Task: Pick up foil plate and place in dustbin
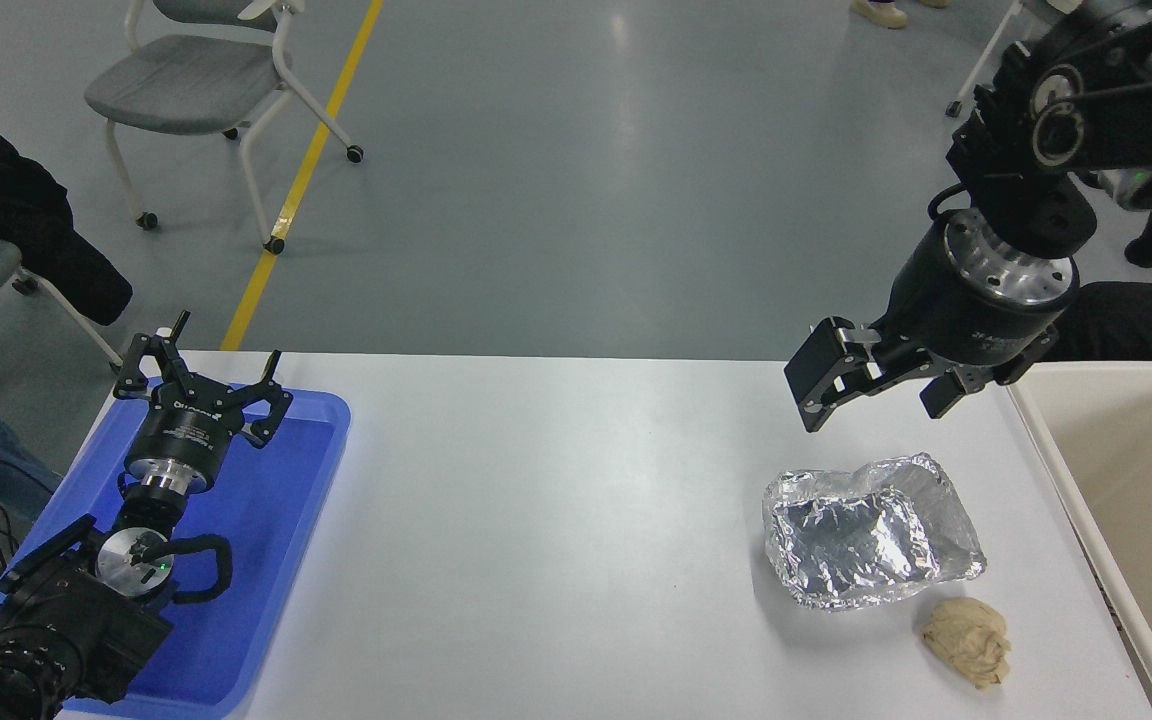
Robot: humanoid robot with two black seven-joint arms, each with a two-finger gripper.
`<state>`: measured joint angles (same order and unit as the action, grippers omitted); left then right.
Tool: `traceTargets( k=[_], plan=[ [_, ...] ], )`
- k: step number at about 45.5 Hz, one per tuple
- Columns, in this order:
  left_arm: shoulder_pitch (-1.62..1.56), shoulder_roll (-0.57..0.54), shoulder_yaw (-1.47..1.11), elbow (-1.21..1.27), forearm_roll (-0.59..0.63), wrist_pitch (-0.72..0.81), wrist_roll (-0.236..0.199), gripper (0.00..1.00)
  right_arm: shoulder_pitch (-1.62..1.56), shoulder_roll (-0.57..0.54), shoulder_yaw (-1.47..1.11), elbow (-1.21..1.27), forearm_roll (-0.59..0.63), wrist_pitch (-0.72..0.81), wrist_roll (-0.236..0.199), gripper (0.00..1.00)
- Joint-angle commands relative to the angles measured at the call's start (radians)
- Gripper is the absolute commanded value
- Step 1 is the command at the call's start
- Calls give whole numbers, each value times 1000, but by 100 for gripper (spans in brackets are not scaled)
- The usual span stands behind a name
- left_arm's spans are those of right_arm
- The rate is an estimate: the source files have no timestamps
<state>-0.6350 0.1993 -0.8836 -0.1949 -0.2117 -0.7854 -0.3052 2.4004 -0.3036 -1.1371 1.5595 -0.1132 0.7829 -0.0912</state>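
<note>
The foil plate [871,545] sits on the white worktop [556,520] toward its right side, resting flat, its wrinkled silver rims turned up and its shiny floor facing the ceiling. Just beside its near right corner lies a small tan doughy lump [969,640], close to the rim but apart from it as far as I can make out. Further right, at the worktop's edge, stands the dustbin [1046,450], cream-beige with a thick rounded rim and a tan inside; only part of it is visible.

The right end effector [876,385] hangs in the air above the worktop, beyond the far rim of the foil plate and not touching it. Its black fingers [816,375] are spread apart and carry nothing, one to the left and one nearer the bin.

At the lower left the left end effector [201,385] is parked over a flat blue plastic tray [326,420], its fingers splayed wide with nothing between them.

Beyond the worktop is grey floor with a yellow line [306,170] running across it and a grey wheeled chair [206,85]. A person in dark clothing [6,200] sits at the far left edge
</note>
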Motion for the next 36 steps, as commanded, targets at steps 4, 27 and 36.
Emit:
traceTargets(
  k=[4,27,36],
  plan=[
    [0,-1,-2,-3,0,0,0,100,2,-19,-18,4,-5,-4,-9,100],
    [0,-1,0,0,0,0,0,100,-115,-19,-21,-19,-82,-137,-9,100],
    [0,-1,0,-3,0,0,0,100,-248,-112,0,-75,-264,-155,-5,100]
  ],
)
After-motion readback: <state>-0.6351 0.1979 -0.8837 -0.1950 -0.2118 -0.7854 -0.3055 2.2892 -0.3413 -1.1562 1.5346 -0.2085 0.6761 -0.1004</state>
